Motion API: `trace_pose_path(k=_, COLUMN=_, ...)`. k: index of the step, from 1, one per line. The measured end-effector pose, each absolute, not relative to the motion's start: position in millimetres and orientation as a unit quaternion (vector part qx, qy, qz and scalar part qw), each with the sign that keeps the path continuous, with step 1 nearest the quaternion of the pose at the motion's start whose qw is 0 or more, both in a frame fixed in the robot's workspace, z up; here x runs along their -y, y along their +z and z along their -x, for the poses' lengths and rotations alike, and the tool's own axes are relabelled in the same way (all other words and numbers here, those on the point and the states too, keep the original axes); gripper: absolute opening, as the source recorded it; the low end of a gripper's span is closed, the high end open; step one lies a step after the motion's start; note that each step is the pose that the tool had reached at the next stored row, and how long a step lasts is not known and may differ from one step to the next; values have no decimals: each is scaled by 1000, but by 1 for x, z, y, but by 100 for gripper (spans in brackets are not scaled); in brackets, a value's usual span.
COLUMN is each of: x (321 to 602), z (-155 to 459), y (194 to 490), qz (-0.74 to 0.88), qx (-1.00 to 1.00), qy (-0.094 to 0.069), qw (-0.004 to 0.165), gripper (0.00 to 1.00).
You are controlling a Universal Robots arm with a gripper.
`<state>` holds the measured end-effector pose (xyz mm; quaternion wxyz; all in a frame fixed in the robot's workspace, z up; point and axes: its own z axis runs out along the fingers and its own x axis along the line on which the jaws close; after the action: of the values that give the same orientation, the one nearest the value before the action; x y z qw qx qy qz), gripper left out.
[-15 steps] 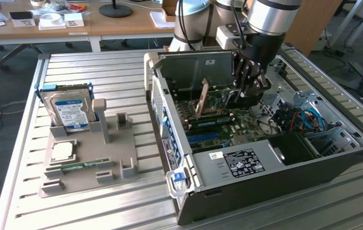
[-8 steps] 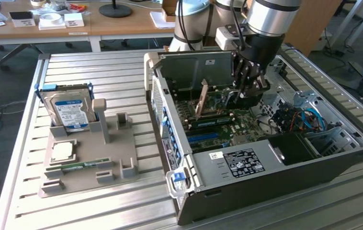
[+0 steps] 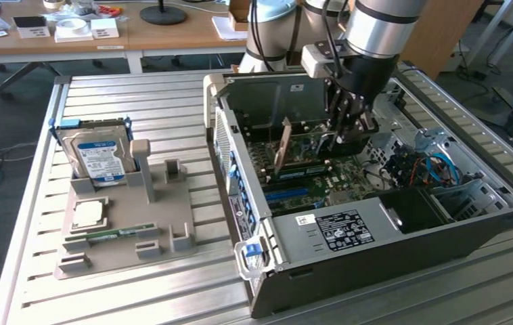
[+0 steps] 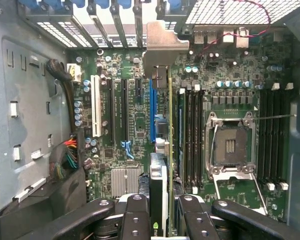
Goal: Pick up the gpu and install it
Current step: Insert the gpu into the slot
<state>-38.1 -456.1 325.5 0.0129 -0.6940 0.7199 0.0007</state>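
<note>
The gpu [image 3: 285, 147] stands on edge inside the open computer case [image 3: 374, 244], just above the motherboard [image 3: 329, 189]. My gripper [image 3: 347, 132] reaches down into the case and is shut on the card's upper edge. In the wrist view the gpu [image 4: 170, 125] appears edge-on as a thin line, with its silver bracket [image 4: 160, 47] at the case's rear slot openings. The fingers [image 4: 135, 217] clamp it from both sides at my gripper [image 4: 162, 212]. The card runs along beside the blue expansion slot [image 4: 152, 112]; whether it is seated in a slot I cannot tell.
A grey fixture [image 3: 170, 217] on the exterior view's left holds a hard drive with a blue label [image 3: 99, 159], a small green RAM stick [image 3: 112, 233] and a chip [image 3: 89, 213]. On the motherboard are a CPU socket [image 4: 230, 147], RAM slots [image 4: 192, 135] and a cable bundle [image 4: 67, 155].
</note>
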Motion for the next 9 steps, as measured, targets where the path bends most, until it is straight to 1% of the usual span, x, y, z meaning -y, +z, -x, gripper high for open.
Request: trace_pose_path(k=9, x=456, z=39, y=324, qz=694, qx=-720, qy=0, qw=13, gripper=27)
